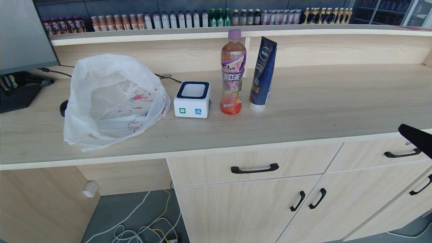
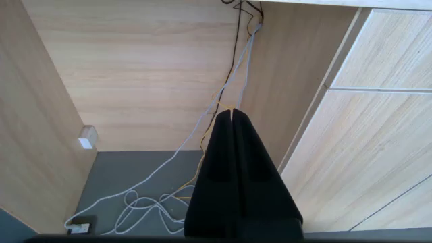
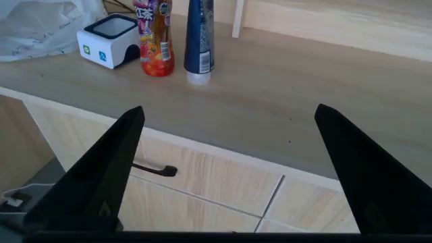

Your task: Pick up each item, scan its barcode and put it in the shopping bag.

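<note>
Nothing seems bagged yet: the bottle [image 1: 233, 72] and the tube [image 1: 262, 76] are standing near the scanner [image 1: 192, 99], outside the shopping bag [image 1: 111, 101]. The right gripper [image 3: 229, 111] is hanging with fingers apart, the left gripper [image 2: 233, 118] with fingers together.

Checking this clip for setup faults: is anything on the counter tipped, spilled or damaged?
Nothing stands out. The bottle and the tube stand upright beside the scanner, and the bag sits open on the counter. No spill or damage shows.

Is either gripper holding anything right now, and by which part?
Nothing is held. The left gripper is shut on nothing; the right gripper is open and empty. The bottle and tube stand on the counter.
</note>
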### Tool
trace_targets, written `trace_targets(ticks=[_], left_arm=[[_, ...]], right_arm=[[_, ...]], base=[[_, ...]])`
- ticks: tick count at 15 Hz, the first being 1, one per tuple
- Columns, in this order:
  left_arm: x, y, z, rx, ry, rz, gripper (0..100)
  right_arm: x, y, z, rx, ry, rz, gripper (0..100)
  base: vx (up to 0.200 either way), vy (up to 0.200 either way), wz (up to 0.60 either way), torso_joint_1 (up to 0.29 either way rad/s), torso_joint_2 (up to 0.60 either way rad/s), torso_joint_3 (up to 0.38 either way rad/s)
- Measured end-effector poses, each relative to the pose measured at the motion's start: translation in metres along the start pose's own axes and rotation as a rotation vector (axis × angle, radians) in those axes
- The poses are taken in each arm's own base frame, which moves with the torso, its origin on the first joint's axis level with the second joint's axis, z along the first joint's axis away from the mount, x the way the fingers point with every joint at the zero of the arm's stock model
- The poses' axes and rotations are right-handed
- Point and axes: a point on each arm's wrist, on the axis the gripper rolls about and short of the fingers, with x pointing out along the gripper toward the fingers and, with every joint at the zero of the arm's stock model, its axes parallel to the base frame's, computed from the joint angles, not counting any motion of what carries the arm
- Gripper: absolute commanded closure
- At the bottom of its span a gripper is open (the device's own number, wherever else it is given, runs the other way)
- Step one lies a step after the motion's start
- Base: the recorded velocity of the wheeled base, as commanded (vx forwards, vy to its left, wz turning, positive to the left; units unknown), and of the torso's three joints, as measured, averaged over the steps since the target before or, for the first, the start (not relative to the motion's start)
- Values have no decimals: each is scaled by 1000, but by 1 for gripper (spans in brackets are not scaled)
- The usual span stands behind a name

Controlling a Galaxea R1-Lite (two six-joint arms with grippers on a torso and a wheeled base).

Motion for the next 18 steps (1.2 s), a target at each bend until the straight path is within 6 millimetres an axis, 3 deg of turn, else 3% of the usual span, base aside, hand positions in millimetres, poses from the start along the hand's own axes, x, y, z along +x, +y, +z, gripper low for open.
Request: trace_targets(ticks=[8,16,18], left_arm=[[0,0,0,0,0,0,100],[0,0,0,0,0,0,100],[0,0,0,0,0,0,100]], right_arm=[[105,71,40,44,25,29,0],[181,102,50,121,-27,-54,0],[195,108,44,114,-14,-50,0]], base=[[0,0,0,0,0,0],[0,0,0,0,0,0],[0,0,0,0,0,0]])
